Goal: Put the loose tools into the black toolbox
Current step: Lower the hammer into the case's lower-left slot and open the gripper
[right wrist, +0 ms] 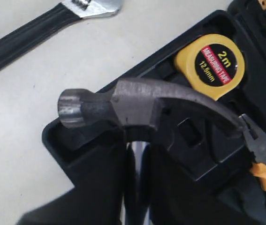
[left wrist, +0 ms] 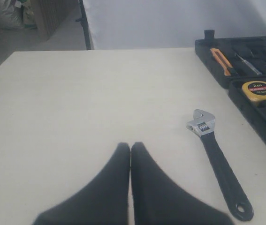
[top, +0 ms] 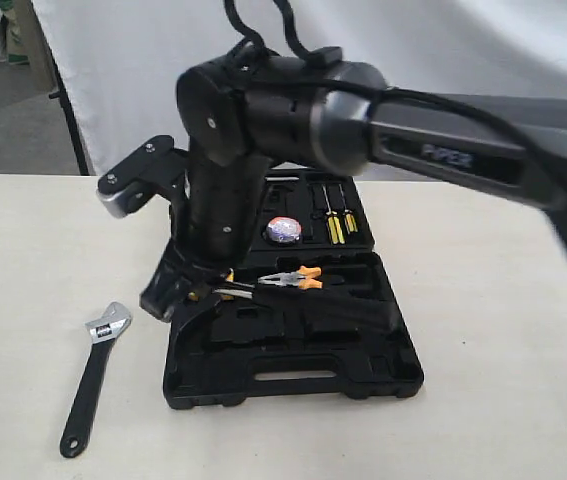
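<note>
The black toolbox (top: 293,385) lies open on the table, and its wall also shows in the wrist views (left wrist: 217,51) (right wrist: 62,140). My right gripper (right wrist: 137,150) is shut on the steel neck of the claw hammer (right wrist: 137,105). The hammer's head hangs just over the toolbox's corner recess. From outside, the right gripper (top: 198,290) reaches over the box's left side, and the hammer's black handle shows over the box. The adjustable wrench (top: 96,375) (left wrist: 217,164) (right wrist: 29,30) lies loose on the table, left of the box. My left gripper (left wrist: 130,146) is shut and empty, above bare table beside the wrench.
In the box lie a yellow tape measure (right wrist: 212,63) (left wrist: 262,90), orange-handled pliers (top: 298,278) (right wrist: 264,154), yellow-handled screwdrivers (top: 338,225) and a round whitish object (top: 285,230). A white backdrop hangs behind the table.
</note>
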Motion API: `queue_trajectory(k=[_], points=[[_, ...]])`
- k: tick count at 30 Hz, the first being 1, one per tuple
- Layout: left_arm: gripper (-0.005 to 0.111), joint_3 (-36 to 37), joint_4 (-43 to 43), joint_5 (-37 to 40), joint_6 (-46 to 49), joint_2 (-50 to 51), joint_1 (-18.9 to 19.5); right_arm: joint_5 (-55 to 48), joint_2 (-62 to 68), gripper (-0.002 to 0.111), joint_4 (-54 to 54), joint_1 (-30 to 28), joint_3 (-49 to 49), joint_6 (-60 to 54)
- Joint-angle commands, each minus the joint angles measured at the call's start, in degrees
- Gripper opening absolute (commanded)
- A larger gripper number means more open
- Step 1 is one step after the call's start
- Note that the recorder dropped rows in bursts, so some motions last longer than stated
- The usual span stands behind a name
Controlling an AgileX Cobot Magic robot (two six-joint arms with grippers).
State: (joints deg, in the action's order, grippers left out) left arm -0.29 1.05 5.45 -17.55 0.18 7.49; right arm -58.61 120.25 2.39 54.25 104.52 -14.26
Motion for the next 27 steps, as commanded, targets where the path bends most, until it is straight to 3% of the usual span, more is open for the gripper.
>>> queue_trajectory(k=[1, 6, 13, 27], points=[[0.001, -0.2, 0.3, -0.4, -0.3, -0.2, 1.5, 18.5, -9.7, 0.0, -3.3, -0.7, -18.7, -8.4], [0.001, -0.2, 0.3, -0.4, -0.3, -0.2, 1.5, 28.8, -10.9, 0.0, -2.8, -0.8, -28.7, -18.9], [0.001, -0.2, 0.3, -0.4, -0.3, -0.2, 1.5, 34.3, -7.4, -0.001, -2.9, -0.8, -29.3, -24.8], [0.001, -0.2, 0.3, -0.4, -0.3, -0.2, 1.5, 33.5, -3.2, -0.001, -1.9, -0.8, -29.3, -41.1]])
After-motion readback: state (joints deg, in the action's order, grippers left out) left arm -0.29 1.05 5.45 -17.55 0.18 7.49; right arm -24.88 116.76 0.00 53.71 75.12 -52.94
